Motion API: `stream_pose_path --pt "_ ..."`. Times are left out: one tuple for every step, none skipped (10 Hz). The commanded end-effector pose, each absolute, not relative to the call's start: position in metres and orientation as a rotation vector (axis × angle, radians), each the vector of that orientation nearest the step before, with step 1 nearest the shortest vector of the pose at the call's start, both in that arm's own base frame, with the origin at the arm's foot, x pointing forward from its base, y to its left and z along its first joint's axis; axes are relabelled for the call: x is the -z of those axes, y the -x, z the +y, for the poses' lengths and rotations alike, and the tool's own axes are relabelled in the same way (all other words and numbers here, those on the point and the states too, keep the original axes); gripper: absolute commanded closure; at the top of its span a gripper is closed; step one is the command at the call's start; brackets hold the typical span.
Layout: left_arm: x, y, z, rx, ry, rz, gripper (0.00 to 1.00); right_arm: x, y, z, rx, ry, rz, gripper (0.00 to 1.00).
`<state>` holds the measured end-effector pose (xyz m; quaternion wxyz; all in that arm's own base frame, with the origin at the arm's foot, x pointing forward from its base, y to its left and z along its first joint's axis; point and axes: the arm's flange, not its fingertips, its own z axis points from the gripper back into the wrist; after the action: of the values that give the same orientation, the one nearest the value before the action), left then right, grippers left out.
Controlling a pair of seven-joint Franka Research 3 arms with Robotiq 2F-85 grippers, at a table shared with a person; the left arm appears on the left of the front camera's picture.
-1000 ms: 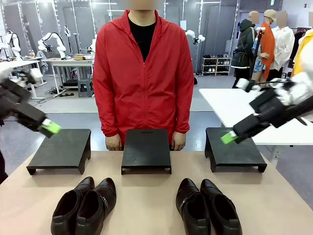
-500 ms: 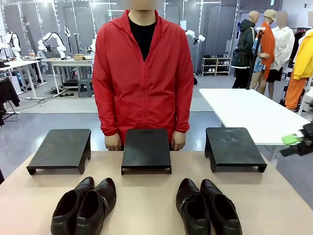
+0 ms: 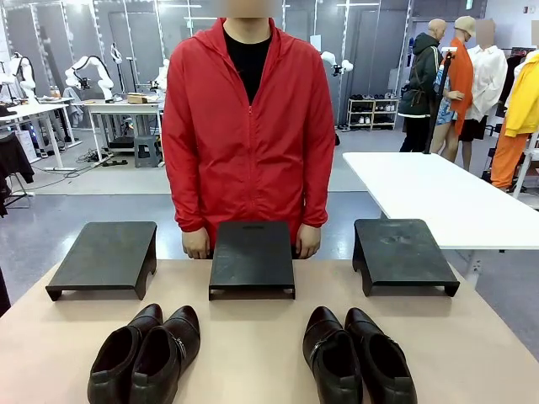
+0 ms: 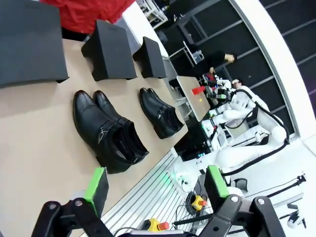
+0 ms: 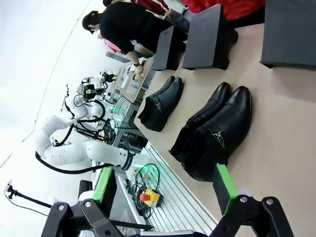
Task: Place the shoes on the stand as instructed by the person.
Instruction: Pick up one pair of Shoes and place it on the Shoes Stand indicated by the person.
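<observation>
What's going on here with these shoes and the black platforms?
Nothing is being handled at this moment. Two pairs of black shoes, a left pair and a right pair, sit on the table in front of three black stands; no shoe is on a stand yet. The person in the red jacket stands behind the middle stand, hands low at the table's edge, not pointing. The left claw and right claw are open, holding nothing.

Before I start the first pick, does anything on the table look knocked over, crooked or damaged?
Nothing stands out. The left pair and right pair of shoes sit upright, each side by side, toes toward the three stands, which stand level and undamaged. The left gripper and right gripper are open, holding nothing.
</observation>
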<state>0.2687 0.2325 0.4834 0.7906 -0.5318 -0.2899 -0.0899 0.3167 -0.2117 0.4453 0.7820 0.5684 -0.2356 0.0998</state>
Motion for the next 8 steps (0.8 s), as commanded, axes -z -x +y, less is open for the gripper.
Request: stream_pose_path --pt "-0.487 -0.282 0.227 0.217 1.177 -0.642 0.0 -0.451 -0.323 -0.196 -0.246 -1.213 -0.526 0.0" --pt "-0.483 -0.269 0.233 0.194 1.145 -0.624 0.0 -0.445 -0.317 -0.212 -0.216 -1.227 -0.509 0.0" --pt "-0.483 -0.269 0.233 0.194 1.145 -0.624 0.0 -0.445 -0.317 -0.212 -0.216 -1.227 -0.509 0.0" --pt "-0.483 -0.269 0.233 0.194 1.145 -0.624 0.0 -0.445 -0.317 -0.212 -0.216 -1.227 -0.509 0.0" --pt "-0.483 -0.269 0.233 0.194 1.145 -0.624 0.0 -0.445 -0.317 -0.212 -0.216 -1.227 -0.509 0.0" --pt "-0.483 -0.269 0.233 0.194 1.145 -0.624 0.0 -0.445 -0.317 -0.212 -0.216 -1.227 -0.509 0.0" --pt "-0.483 -0.269 0.233 0.194 1.145 -0.624 0.0 -0.445 -0.317 -0.212 -0.216 -1.227 -0.509 0.0" --pt "-0.483 -0.269 0.233 0.194 1.145 -0.624 0.0 -0.445 -0.317 -0.212 -0.216 -1.227 -0.509 0.0"
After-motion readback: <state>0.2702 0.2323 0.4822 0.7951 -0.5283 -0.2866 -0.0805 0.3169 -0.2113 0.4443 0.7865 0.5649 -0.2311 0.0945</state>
